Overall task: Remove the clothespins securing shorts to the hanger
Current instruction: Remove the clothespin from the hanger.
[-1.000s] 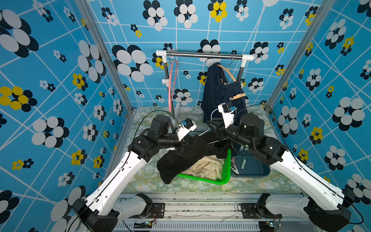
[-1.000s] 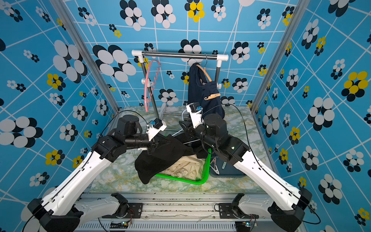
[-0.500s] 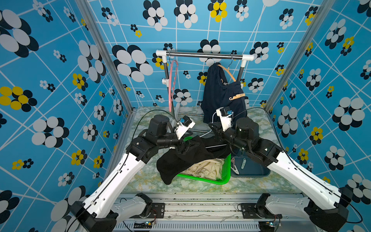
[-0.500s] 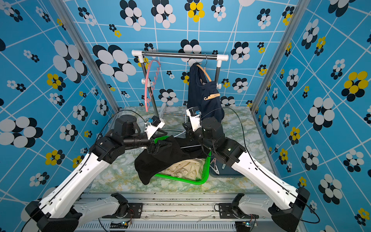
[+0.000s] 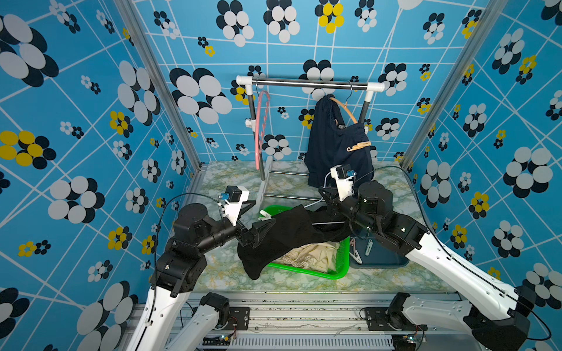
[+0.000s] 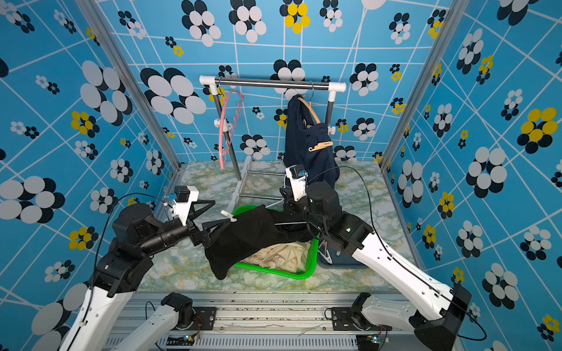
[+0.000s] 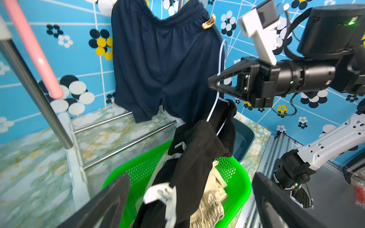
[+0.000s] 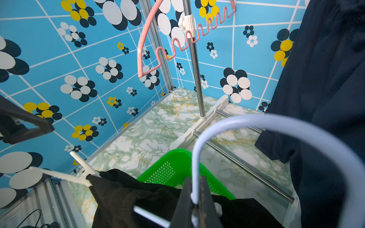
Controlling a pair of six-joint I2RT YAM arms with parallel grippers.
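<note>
One hanger (image 8: pixel 197 158) in right pincer (image 8: pixel 195 184), left pincer (image 5: pixel 261 214) agape

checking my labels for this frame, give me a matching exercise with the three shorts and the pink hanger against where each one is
Things:
1. navy shorts
2. beige shorts
3. black shorts
4. pink hanger

Places:
a. lying in the green basket
b. draped on the white hanger that the right gripper is shut on
c. hanging bare on the rail
d. hanging from the rail with a tan clothespin clipped to it

Pairs: 1-d, 2-a, 3-b, 4-c
</note>
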